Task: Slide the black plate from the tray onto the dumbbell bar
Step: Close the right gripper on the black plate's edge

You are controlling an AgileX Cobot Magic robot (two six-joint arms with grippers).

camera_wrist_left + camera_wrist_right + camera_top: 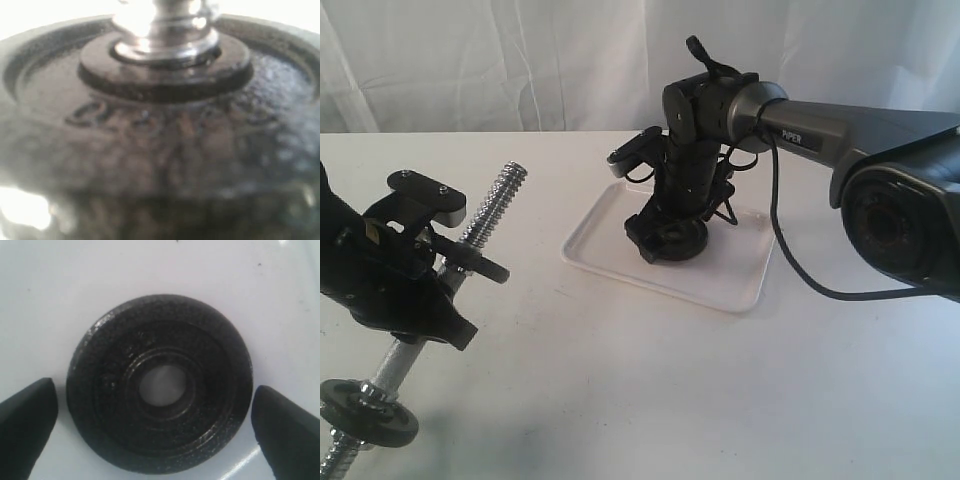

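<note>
two arms are in view over a white surface (620, 380).

right arm: the right tool (668, 238) points down into the tray (740, 270), directly over the black plate (682, 244). in the right wrist view the right tool (157, 407) stands wide, with one of its fingers (27, 422) on either side of the black plate (105, 385). a thin strip of white tray (150, 270) shows between each finger and the rim, so neither touches it. nothing is gripped.

black plate: it lies flat on the tray floor, and the white shows through its centre hole. in the exterior view it sits near the middle of the tray, away from the rim.

left arm: the left tool (455, 258) is closed around the dumbbell bar (488, 212) on its smooth middle. the bar is tilted, its bare threaded end raised and pointing towards the tray but well apart from it. the lower end runs off the bottom left corner of the exterior view.

lower end of bar: a mounted disc (370, 412) sits on it with a chrome collar (362, 390) against its face. the left wrist view shows the same mounted disc (160, 150) and chrome collar (165, 42) very close. that view is blurred, and the raised marks on the disc face may be lettering, though they cannot be read.
</note>
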